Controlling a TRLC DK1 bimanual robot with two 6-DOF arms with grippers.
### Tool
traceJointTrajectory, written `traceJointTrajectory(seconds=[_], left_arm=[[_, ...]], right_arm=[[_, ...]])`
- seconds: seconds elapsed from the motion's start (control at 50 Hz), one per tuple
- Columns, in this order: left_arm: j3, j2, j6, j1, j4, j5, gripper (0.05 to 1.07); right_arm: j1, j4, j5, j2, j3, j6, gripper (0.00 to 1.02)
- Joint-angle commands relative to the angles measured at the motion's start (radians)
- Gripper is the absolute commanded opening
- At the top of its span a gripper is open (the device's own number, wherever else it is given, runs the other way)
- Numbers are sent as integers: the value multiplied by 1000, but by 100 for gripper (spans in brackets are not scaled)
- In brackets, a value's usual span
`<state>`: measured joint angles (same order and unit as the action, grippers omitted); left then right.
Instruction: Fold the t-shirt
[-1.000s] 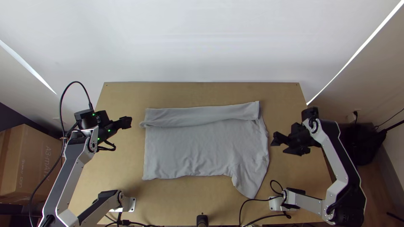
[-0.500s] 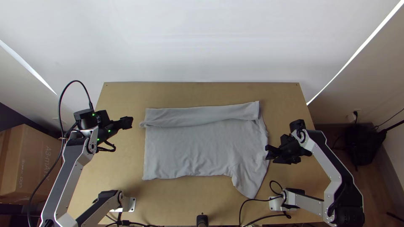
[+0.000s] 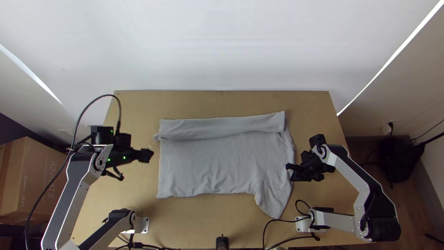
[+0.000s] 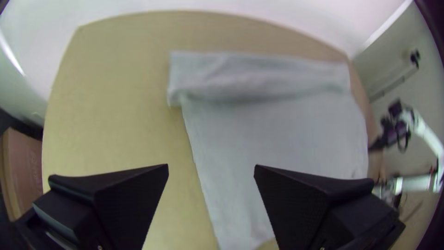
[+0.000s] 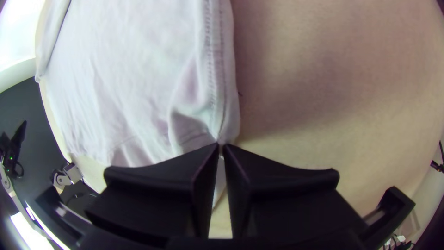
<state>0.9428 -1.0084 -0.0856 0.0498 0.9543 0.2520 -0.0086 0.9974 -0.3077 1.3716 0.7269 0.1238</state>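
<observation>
"So, how far along are you with the light grey cloth t-shirt (image 3: 208, 164)?"

"Early on, I'd judge. It lies mostly spread out in the middle of the light wooden surface (image 3: 222, 103), with just its far side turned over into a long grey band (image 3: 222, 127). I count one fold made."

"And the near side?"

"Flat and unfolded. What looks like a short grey sleeve (image 3: 274, 199) juts out at the near corner, on my right. The whole near side probably has to come in over the middle, and after that the strip wants shortening end to end."

"What are your hands doing?"

"My black, flat-fingered right hand (image 5: 221, 144) is closed at the stitched grey edge (image 5: 215, 69), and the creases running into its tips tell me it has a small pinch of cloth. My matching black left hand (image 4: 211, 165) is wide apart and holds nothing, just off the opposite end."

"Then most of the job is ahead?"

"Yes. I'd want a grip at that other end too before folding; with one pinch alone, the cloth could twist and spoil the finished band."
</observation>
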Motion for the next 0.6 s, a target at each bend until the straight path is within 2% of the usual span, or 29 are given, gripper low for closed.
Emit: traceJointTrajectory(seconds=[0.0,0.12,0.24,0.4,0.42,0.48,0.52,0.58], left_arm=[[24,14,-198,-30,169,7,95],[-4,-6,-295,-113,360,-54,94],[-88,-47,-286,-188,390,-188,94],[-137,-114,-206,-311,393,-197,92],[-144,-127,-200,-321,385,-197,91],[-159,-168,-174,-335,334,-192,76],[-164,-202,-155,-341,324,-180,69],[-179,-237,-151,-372,305,-174,67]], right_arm=[[7,6,-11,-29,-26,-15,2],[7,7,-14,-46,-30,-13,2],[12,17,-22,-68,-30,-9,2],[30,26,-24,-88,-37,2,2],[33,26,-24,-91,-38,4,2],[41,26,-27,-100,-44,11,2],[42,26,-31,-106,-47,13,2],[42,26,-31,-112,-53,16,2]])
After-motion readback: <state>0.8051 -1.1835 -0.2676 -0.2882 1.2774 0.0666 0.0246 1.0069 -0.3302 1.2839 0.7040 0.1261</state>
